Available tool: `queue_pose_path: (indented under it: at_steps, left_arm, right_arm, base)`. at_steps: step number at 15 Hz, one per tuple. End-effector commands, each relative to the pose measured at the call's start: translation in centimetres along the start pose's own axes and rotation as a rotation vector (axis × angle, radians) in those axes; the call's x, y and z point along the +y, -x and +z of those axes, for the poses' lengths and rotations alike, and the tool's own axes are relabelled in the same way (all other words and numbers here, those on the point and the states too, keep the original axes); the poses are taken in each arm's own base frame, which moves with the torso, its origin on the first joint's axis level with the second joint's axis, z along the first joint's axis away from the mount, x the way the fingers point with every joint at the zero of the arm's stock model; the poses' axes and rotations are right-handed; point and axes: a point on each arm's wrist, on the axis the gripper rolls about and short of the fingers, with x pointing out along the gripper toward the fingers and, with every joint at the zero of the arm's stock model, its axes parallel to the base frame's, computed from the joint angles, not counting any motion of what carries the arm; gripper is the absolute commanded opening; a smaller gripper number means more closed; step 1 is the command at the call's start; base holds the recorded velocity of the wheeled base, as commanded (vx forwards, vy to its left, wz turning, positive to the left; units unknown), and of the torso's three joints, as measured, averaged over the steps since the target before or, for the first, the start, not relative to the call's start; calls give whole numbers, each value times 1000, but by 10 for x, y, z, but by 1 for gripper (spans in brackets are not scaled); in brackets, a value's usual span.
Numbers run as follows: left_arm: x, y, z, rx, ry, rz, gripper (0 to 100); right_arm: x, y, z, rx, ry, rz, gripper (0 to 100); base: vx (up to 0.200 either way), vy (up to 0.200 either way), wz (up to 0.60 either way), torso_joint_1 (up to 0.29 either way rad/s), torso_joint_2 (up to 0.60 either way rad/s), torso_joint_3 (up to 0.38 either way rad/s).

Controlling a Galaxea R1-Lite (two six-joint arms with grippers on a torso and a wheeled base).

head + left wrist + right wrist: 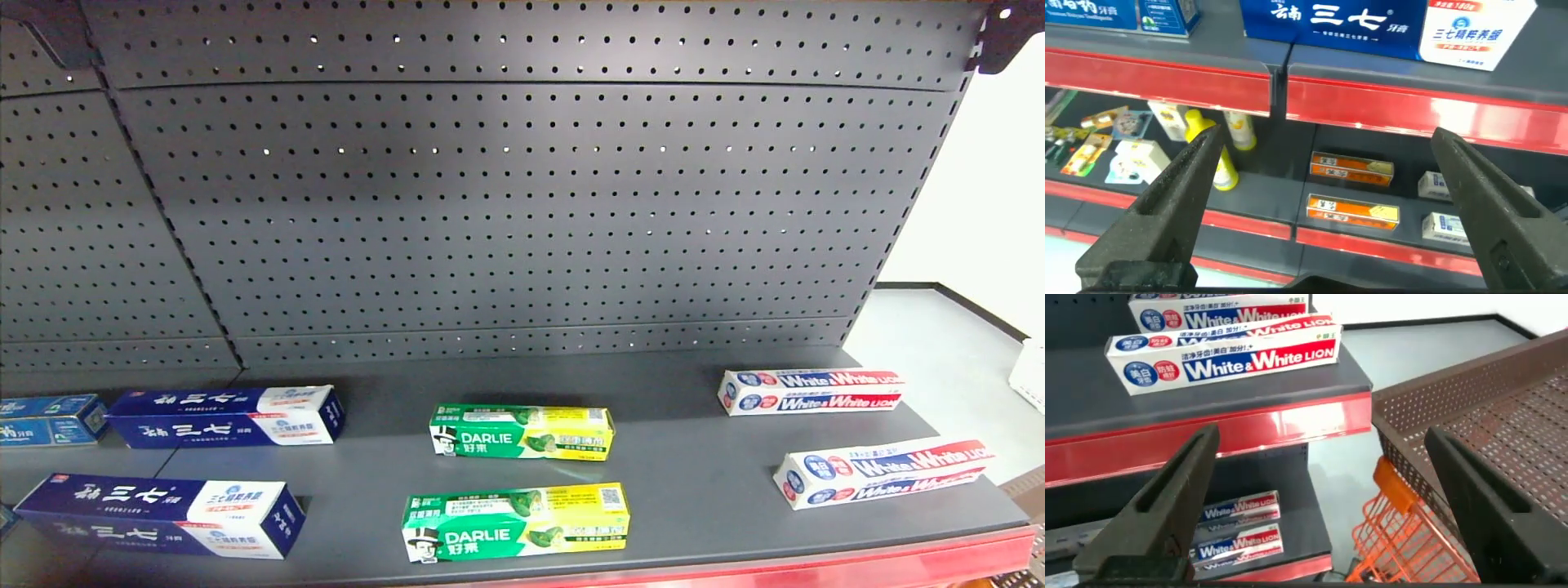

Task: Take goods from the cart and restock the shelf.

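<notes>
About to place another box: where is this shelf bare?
Widest bare strip: between the green-and-yellow toothpaste boxes and the white-and-red toothpaste boxes. A narrower gap separates those green ones from the dark blue toothpaste boxes. The dark grey metal shelf is crowded at its left end.

Grey perforated shelf [522, 245], red edge [898, 563], green-yellow boxes [522, 433]

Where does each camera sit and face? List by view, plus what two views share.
Head view: on the head, looking down at the shelf and pegboard.
Left wrist view: on the left wrist, facing the shelf's red edge and lower tiers; open left end effector shows.
Right wrist view: on the right wrist, facing the shelf's end and the cart; open right end effector shows.
Shared: head and right wrist views both show the front white toothpaste box.
</notes>
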Motion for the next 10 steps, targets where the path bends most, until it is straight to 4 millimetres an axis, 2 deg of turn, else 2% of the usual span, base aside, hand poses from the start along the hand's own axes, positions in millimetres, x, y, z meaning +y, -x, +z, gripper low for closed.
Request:
queue_pose_path:
  at_steps: [1,7,8,10]
  left_arm:
    - [0,0,-1,-3,-11,-1,100]
    - [0,0,0,-5,35,12,100]
    - [0,0,0,-2,33,-10,100]
    - [0,0,-1,-1,36,-9,100]
  right_arm:
    - [0,0,0,4,-3,-1,100]
    - [0,-1,0,1,-29,-9,100]
    - [0,-1,0,-1,-31,-13,100]
    - [0,-1,0,-4,-31,-12,100]
  base:
    - [0,0,0,0,0,0]
    - [0,0,0,0,0,0]
    - [0,0,600,2,7,-2]
    - [0,0,0,0,0,0]
